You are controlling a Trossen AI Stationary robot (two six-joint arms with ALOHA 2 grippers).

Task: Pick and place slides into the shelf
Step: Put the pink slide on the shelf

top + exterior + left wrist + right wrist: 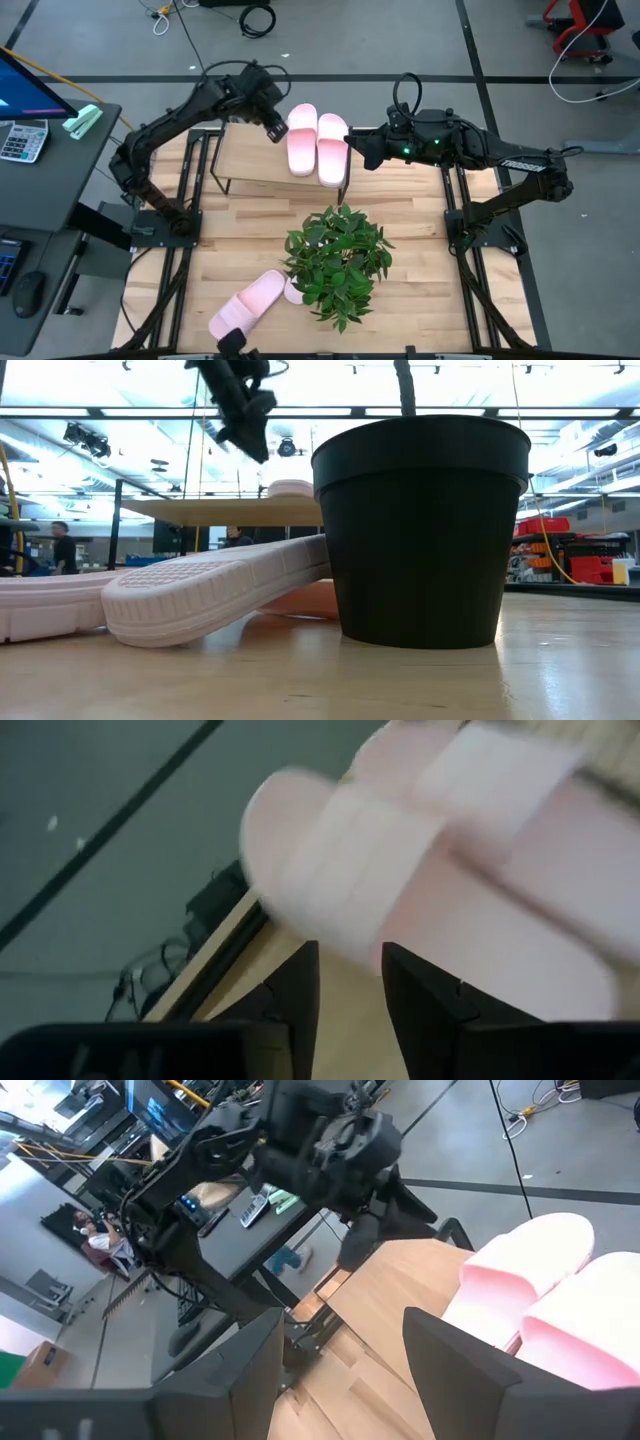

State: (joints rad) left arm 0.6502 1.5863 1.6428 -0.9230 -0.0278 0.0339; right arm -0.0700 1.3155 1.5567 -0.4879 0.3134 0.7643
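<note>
1. Since the slides are foam, they likely handle light, soft and a bit grippy — best pinched across the wide strap or a side edge.
2. Two slides (318, 143) sit side by side on the shelf (250, 155); two more (250, 302) lie stacked on the table (420, 250) beside the potted plant (338, 258).
3. Left gripper (277, 130) hovers just beside the shelved pair, fingers narrowly parted, grasping nothing.
4. Right gripper (358, 147) waits near the pair's other side — released, empty.
</note>
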